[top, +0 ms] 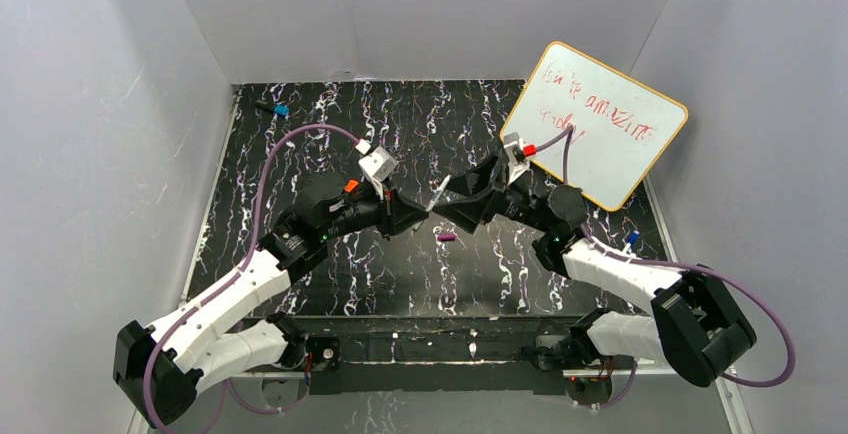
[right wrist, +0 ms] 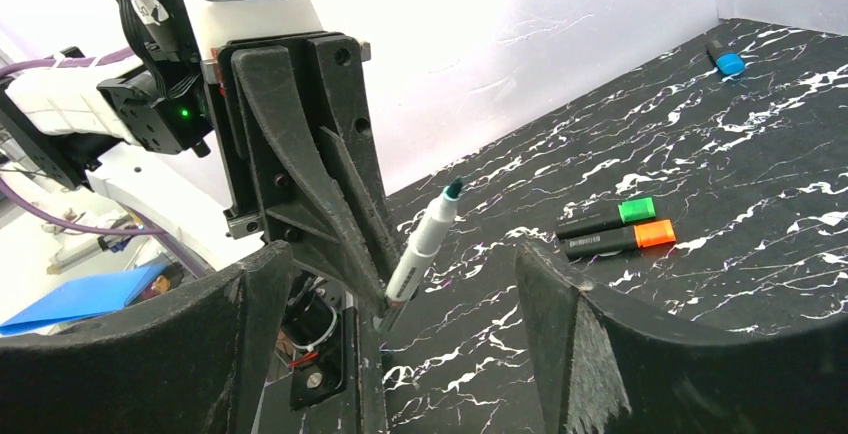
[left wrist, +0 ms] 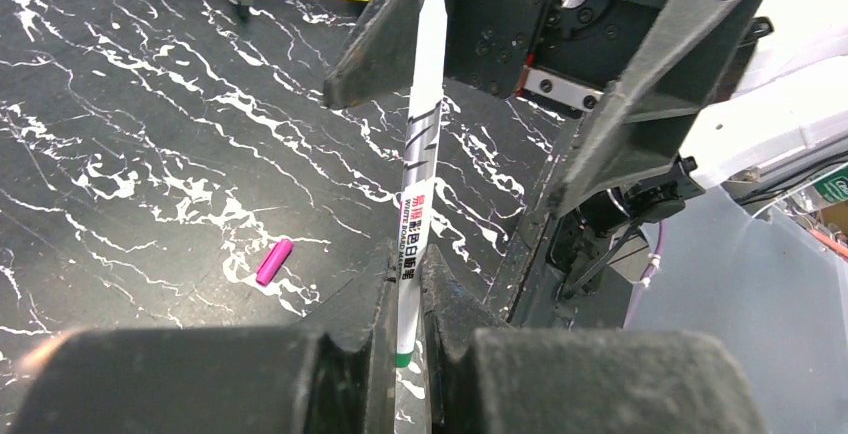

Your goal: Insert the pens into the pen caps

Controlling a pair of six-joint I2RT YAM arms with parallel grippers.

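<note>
**White pen clamped in the left fingers, right fingers spread around its tip**

Above the middle of the tabletop the two arms meet nose to nose. The left fingers are closed tight on the lower barrel of the white pen, which rises tilted out of them with its dark green tip bare. The right fingers stand wide apart, holding nothing. The pen's tip points into the gap between them, and I cannot tell whether it touches the right arm's fingers.

The purple cap lies on its side on the tabletop, just on the near side of where the fingers meet. The green-ended marker and the orange-ended marker lie side by side on the tabletop, left of centre, beyond the left arm. A whiteboard with red scribbles sits at the far right.
</note>
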